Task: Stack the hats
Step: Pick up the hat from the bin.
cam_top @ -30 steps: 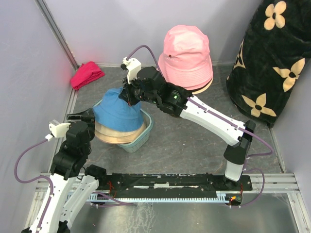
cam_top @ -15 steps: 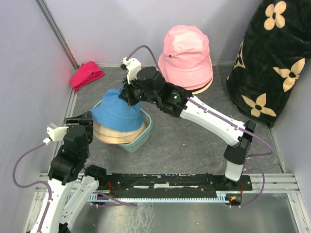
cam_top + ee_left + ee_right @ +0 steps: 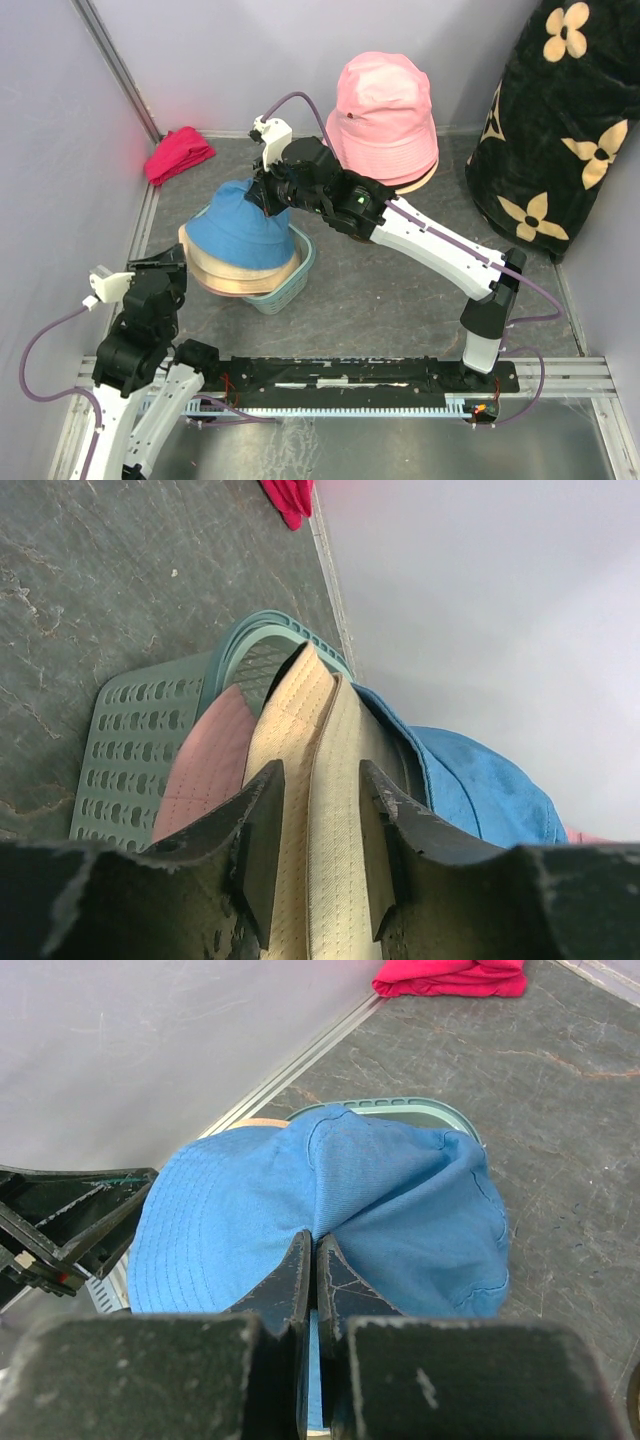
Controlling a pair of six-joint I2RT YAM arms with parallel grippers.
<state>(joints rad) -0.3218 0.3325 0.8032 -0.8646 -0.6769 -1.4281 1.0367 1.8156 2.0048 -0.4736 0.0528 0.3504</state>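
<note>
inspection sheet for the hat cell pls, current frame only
Surface: table, dark grey and mottled.
Job's things: blue hat sits on the beige hat, both over a teal basket; pink hat stands apart at the back.
Clutter: red cloth bundle at the back left; black flower-print fabric at the right.
Grippers: right gripper pinched shut on the blue hat's crown; left gripper has its jaws either side of the beige hat's brim, grip unclear.
Cables: purple cable loops off the left wrist, and another arcs over the right wrist; no snag seen.
Surroundings: lilac walls; metal rail at the near edge.
</note>
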